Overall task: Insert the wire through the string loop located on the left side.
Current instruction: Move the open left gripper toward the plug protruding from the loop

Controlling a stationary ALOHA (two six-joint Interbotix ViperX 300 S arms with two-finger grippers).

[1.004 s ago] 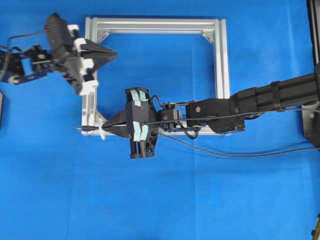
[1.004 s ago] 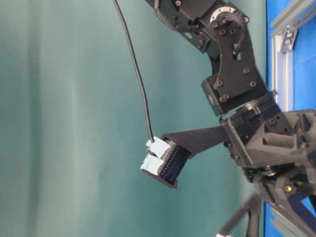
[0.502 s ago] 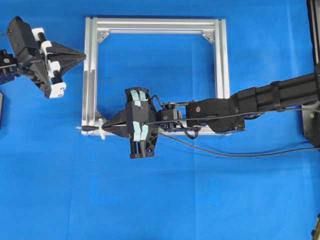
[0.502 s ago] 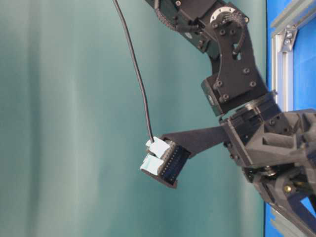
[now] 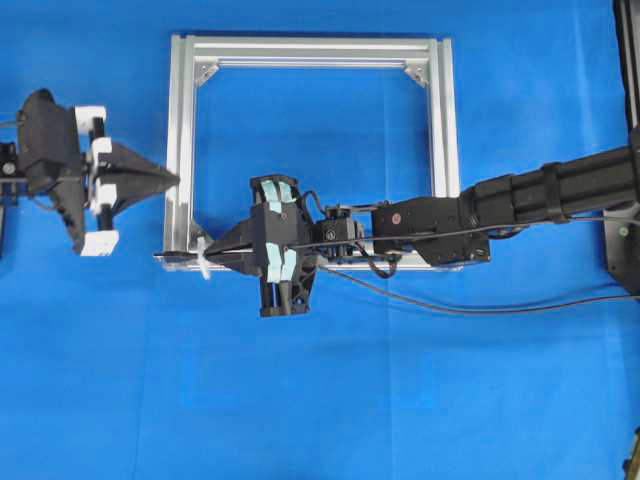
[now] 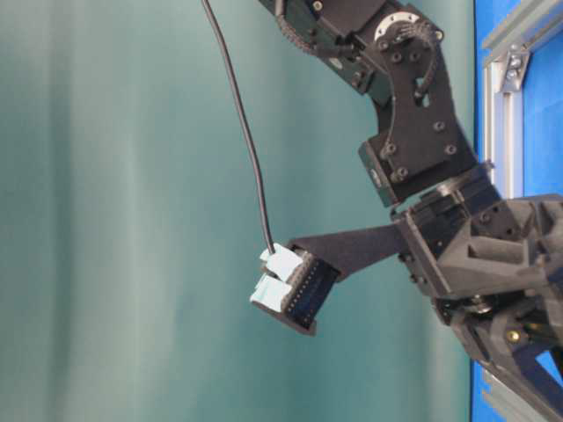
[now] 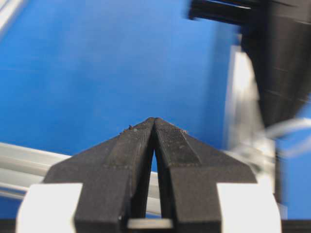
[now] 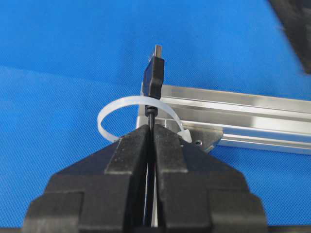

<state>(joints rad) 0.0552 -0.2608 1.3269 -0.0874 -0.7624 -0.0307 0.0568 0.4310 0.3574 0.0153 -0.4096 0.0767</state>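
Observation:
My right gripper (image 5: 211, 256) (image 8: 152, 128) is shut on the wire (image 8: 152, 112), a thin black cable just behind its dark plug (image 8: 153, 74). The plug sticks out past the fingertips at the silver frame's near-left corner (image 5: 180, 255). The white string loop (image 8: 112, 110) (image 5: 203, 266) curves beside and under the plug; the cable crosses the loop's far band. The wire's slack (image 6: 248, 149) runs back over the right wrist. My left gripper (image 5: 174, 180) (image 7: 154, 121) is shut on nothing. It points at the frame's left rail from outside, apart from the plug.
The square aluminium frame (image 5: 310, 50) lies flat on the blue cloth. The right arm (image 5: 480, 210) reaches across its near rail. A thicker black cable (image 5: 450, 305) trails on the cloth on the near right. A dark fixture (image 5: 625, 150) stands at the right edge.
My left gripper has swung off the frame's far-left corner, out to the left and nearer, and now points at the left rail. The right gripper and wire have stayed put.

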